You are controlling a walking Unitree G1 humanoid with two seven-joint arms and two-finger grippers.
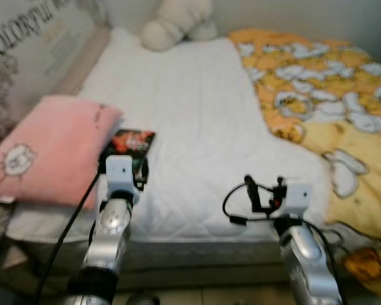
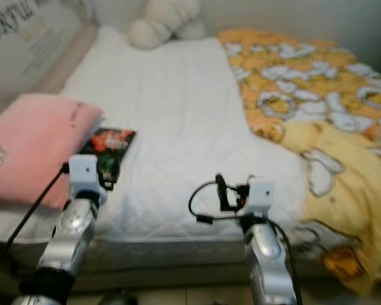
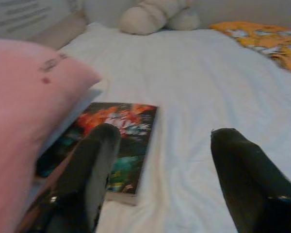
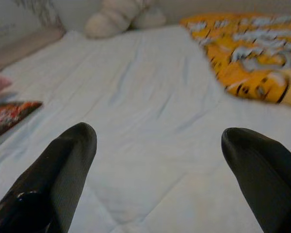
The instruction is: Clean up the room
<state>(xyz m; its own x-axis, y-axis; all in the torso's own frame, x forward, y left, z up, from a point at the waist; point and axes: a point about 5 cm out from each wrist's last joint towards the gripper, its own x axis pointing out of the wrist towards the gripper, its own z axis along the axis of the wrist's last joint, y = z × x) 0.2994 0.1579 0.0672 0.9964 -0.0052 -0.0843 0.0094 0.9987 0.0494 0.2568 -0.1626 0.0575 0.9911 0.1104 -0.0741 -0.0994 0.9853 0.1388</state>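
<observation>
A thin, flat book point(image 1: 130, 147) with a dark glossy cover printed in red, orange and teal is seen lying on the white bed sheet point(image 1: 190, 121), near the near edge of the bed on the robot's left. One long side of the book is tucked just under the edge of a pink pillow point(image 1: 47, 149), which is soft and plump, with a small white cartoon figure printed on one corner. The sheet is quilted, with faint stitched lines and shallow creases across its surface. A yellow and orange blanket point(image 1: 324, 95), patterned with white cartoon shapes outlined in black, is spread loosely over the right side of the bed and hangs in folds over its corner. A cream plush toy point(image 1: 174, 22), rounded and fuzzy, is placed at the far side of the bed against the wall. The left gripper point(image 3: 160, 145) is held low over the near side of the bed with its two black ribbed fingers spread well apart, one fingertip point(image 3: 99, 145) lying over the near end of the book in the left wrist view. The right gripper point(image 4: 157, 150) is held above bare sheet, its fingers likewise wide apart and nothing between them. Both silver arms are raised from the near side of the bed.
</observation>
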